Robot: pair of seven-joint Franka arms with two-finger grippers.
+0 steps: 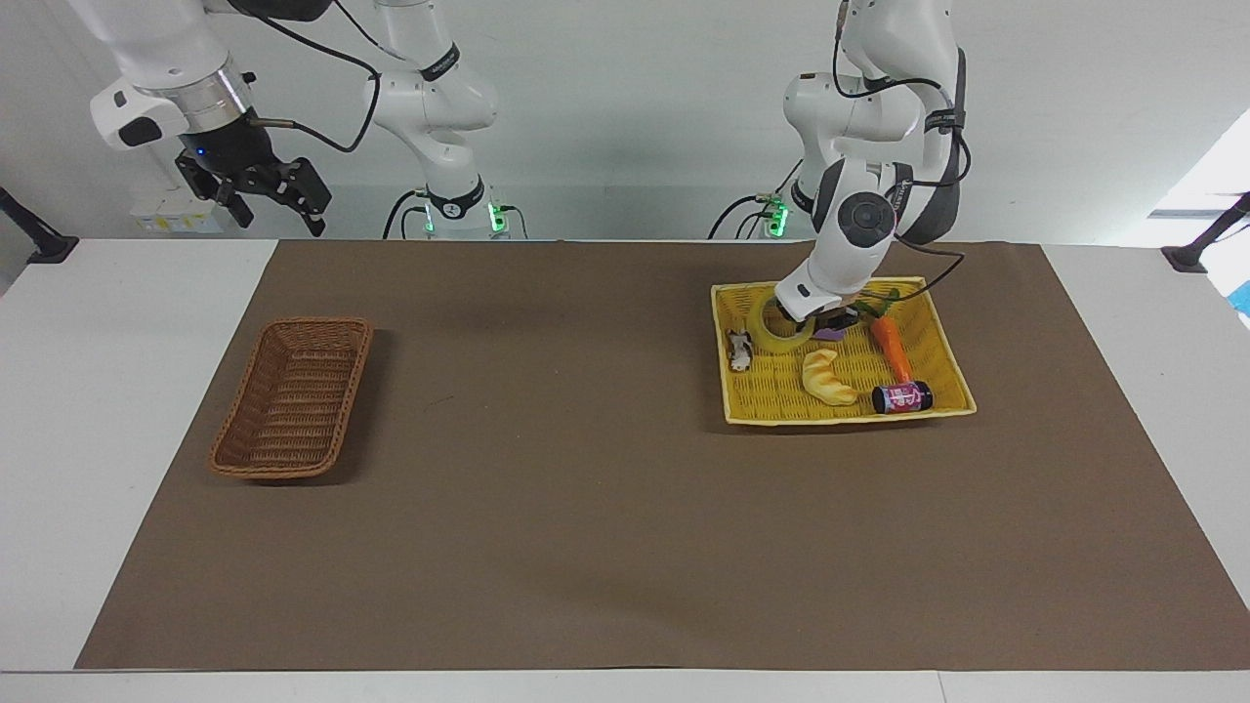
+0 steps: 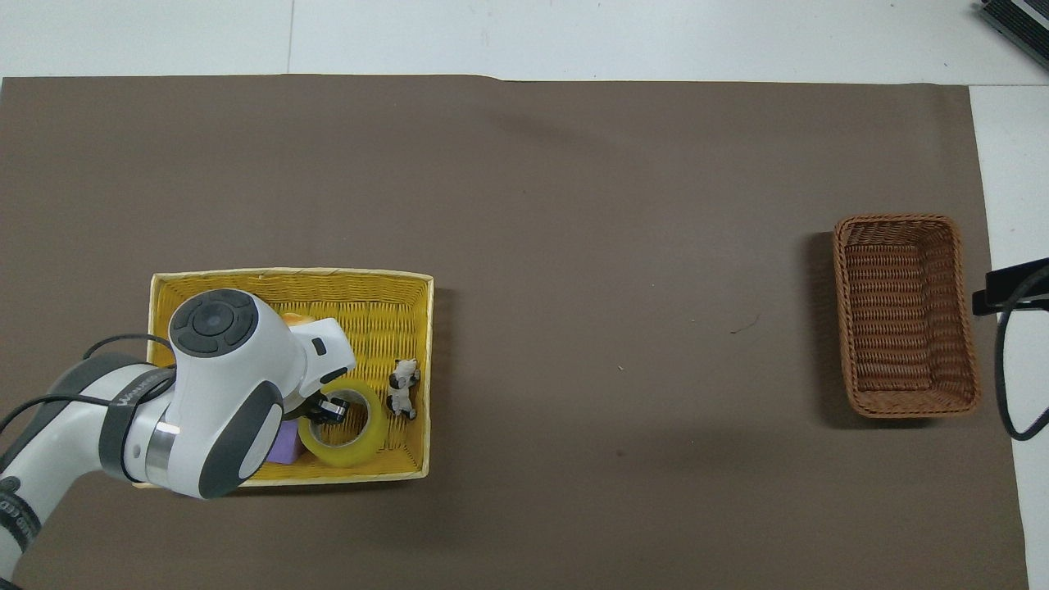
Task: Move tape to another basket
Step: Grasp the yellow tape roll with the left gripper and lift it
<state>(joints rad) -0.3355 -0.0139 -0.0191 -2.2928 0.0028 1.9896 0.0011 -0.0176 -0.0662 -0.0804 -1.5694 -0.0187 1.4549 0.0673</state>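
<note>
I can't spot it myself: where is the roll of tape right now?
The tape sits in the yellow basket at the left arm's end of the table, in the corner nearest the robots, beside the small cow figure, with the left gripper shut on its rim.

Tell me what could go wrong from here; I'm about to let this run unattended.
The left hand has shut on one wall of the translucent yellow ring-shaped tape roll, a thin hold that might slip or swing when lifted. The flat yellow woven basket could get dragged along. The brown wicker basket lies at the right arm's end, a long carry; the right hand waits, open.
</note>
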